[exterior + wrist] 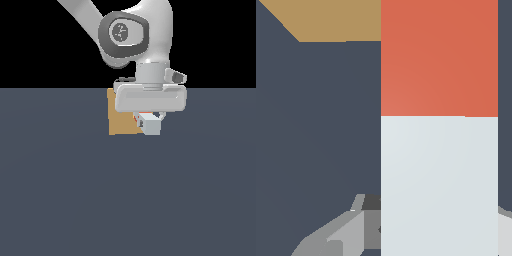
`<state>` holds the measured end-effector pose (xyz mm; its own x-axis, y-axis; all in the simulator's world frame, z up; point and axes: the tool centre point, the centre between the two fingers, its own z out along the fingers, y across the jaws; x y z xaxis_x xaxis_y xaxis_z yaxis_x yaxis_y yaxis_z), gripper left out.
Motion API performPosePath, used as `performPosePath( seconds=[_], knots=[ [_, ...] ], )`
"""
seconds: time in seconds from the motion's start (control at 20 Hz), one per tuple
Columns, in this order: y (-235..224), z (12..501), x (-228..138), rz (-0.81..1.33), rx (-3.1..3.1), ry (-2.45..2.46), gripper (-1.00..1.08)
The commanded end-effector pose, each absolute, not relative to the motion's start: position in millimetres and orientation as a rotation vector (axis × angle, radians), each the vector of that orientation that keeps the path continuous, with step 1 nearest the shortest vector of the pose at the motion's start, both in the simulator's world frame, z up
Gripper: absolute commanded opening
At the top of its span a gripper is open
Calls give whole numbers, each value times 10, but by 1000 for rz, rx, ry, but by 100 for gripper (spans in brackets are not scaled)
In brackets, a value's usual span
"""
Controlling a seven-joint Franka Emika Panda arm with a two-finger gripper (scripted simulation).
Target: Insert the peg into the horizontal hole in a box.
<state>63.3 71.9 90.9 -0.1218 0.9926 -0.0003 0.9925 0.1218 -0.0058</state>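
Exterior view: the white Panda gripper [150,119] hung low before the flat tan-brown square box [121,120], pinching the long grey-white bar-shaped peg with the red end [151,125]. Peg seen end-on, long axis running toward the box face. Hole hidden behind the hand. Open floor at 6 o'clock.

Wrist view: peg [439,150] filled most of the frame's right half, red end leading at 12 o'clock, box [331,20] at 11 o'clock. Red tip overlapped the box's edge; contact unclear. Hole unseen.

Peg [439,125] showing red over pale grey-white, box [120,122] glowing tan-brown — white-and-grey arm [135,35], slate-grey floor [125,200] lying plain
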Motion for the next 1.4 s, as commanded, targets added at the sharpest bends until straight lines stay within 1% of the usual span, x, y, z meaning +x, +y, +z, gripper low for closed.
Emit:
performPosePath(
  seconds=[0.0,0.3,0.5,0.65,1.05,1.35],
  knots=[
    [722,958,651,-1,-2078,-2359,-100],
    [724,942,640,3,-2076,-2358,-100],
    [824,942,620,3,-2076,-2358,-100],
    [990,946,595,2,-2076,-2358,-100],
    [1616,961,517,-2,-2077,-2360,-100],
    [1790,965,503,-2,-2077,-2360,-100]
  ],
)
